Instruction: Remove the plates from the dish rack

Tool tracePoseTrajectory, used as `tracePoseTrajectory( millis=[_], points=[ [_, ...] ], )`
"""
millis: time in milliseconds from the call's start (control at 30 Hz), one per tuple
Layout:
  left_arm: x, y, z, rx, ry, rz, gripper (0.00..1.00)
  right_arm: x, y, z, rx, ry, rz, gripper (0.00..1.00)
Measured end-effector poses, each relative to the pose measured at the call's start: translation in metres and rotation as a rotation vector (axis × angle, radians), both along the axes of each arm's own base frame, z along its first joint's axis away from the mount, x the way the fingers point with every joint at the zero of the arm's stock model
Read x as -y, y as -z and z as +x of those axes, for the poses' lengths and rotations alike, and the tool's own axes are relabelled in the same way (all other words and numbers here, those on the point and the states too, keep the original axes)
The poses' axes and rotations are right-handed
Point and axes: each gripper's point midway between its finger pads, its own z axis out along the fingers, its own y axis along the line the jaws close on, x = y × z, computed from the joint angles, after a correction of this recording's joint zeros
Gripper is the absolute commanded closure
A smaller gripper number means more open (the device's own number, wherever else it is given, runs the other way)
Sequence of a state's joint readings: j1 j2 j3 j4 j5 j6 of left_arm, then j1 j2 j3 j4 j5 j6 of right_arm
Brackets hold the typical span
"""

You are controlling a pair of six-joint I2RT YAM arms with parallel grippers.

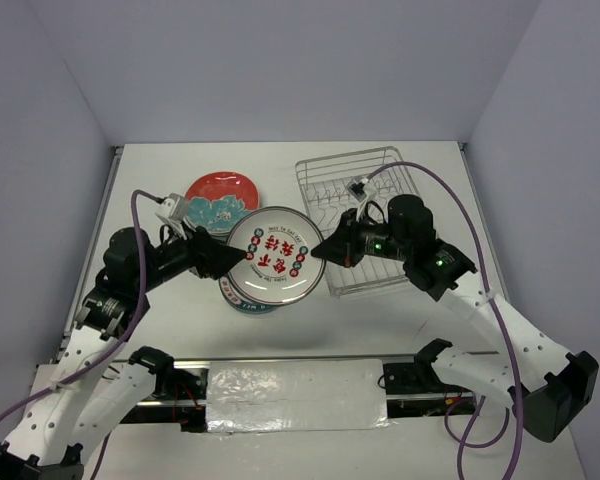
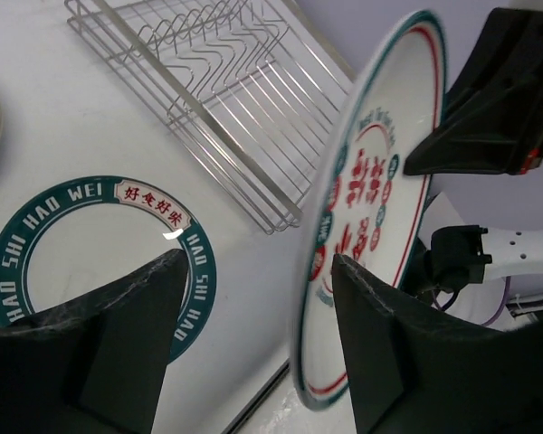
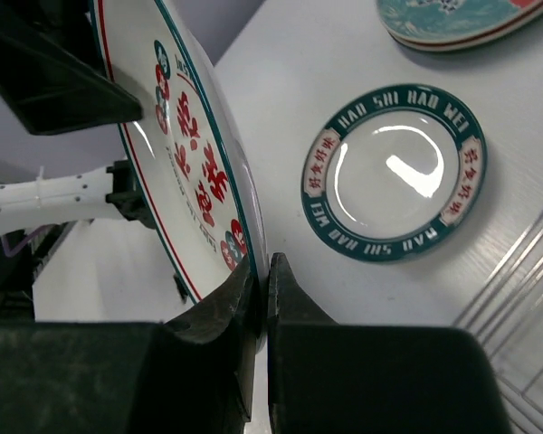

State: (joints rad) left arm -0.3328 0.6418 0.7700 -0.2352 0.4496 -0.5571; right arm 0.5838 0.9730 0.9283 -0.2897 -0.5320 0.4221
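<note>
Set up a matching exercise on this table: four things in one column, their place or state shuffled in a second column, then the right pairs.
Things
1. white plate with red characters
2. teal-rimmed plate
3. red plate
4. dish rack

Place or state
A. lying flat on the table, under the lifted plate
B. silver wire, on the table's right half
C. gripped by its rim in the right pincer, held above the table
D. at the far side, left of the rack

Pairs: 1-C, 2-A, 3-D, 4-B
</note>
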Motion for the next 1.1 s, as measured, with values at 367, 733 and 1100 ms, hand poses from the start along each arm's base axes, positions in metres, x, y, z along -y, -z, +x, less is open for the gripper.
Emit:
tracePoseTrajectory(
  millis=[367,733,1100],
  points=[
    [-0.002,0.027,0.012,-0.125,-0.053,0.036,0.99,-0.016,0.007,0.019,-0.033,0.083,0.013,0.12],
    [-0.035,0.126,0.034,-0.444,-0.325,0.175,0.73,0.067,-0.005,0.037,0.087,0.518,-0.080,0.09],
    [-0.033,0.142,0.049,-0.501,-0.375,0.153,0.00,0.086,0.040,0.031,0.041,0.552,-0.228,0.08]
  ],
)
